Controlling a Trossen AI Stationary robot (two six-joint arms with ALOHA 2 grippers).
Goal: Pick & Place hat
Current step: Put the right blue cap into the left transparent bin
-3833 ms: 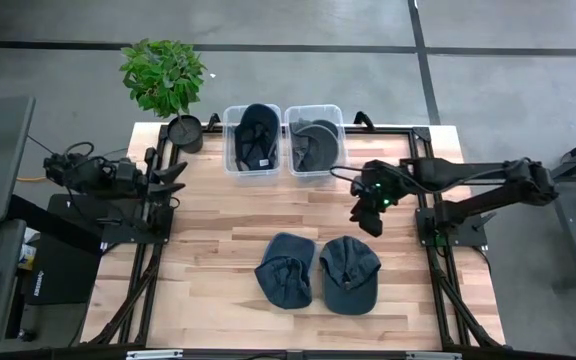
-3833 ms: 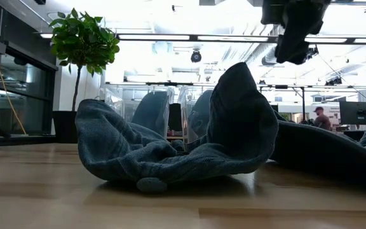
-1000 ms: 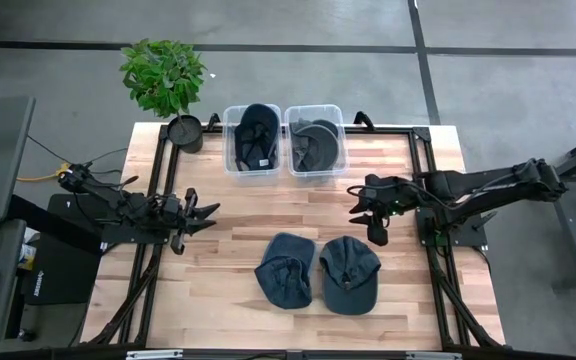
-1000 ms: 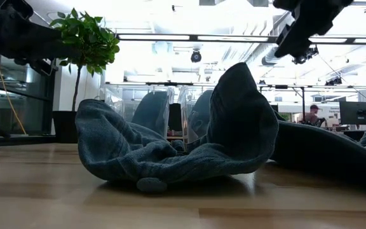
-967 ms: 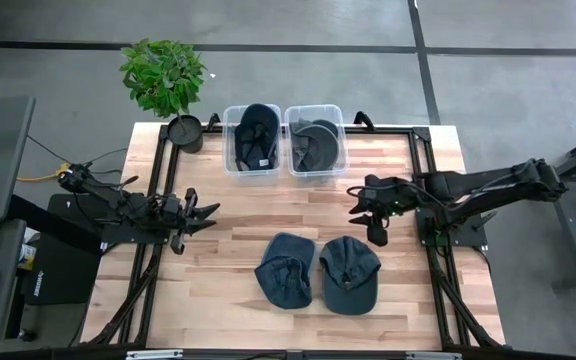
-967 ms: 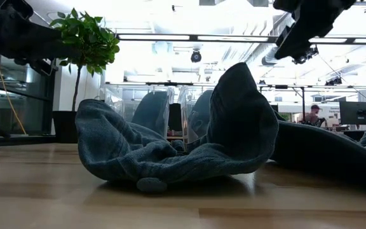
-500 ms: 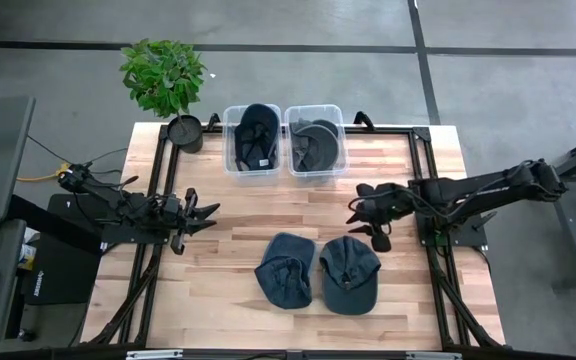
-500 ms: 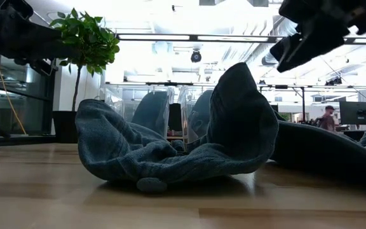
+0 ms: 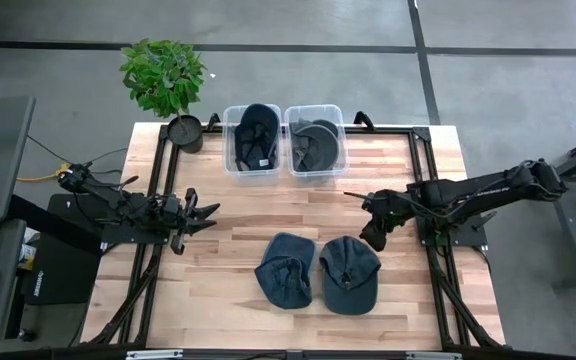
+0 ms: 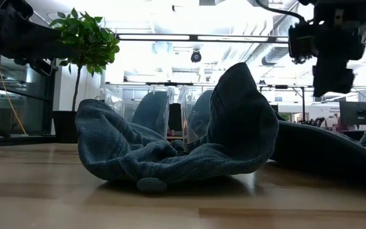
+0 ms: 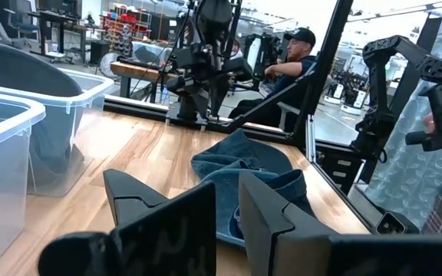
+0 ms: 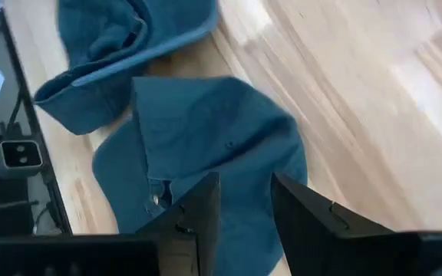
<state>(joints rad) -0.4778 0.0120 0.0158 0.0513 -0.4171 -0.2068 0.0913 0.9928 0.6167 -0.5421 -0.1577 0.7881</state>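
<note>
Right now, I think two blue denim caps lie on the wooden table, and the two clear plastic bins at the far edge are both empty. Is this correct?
Not quite. The two blue denim caps do lie on the wooden table, but the two clear plastic bins are not empty: the high view shows a dark hat inside each one.

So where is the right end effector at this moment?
In the high view, the right end effector hangs on the table's right side, just beyond the right-hand blue hat, whose neighbour is the left-hand blue hat.
</note>
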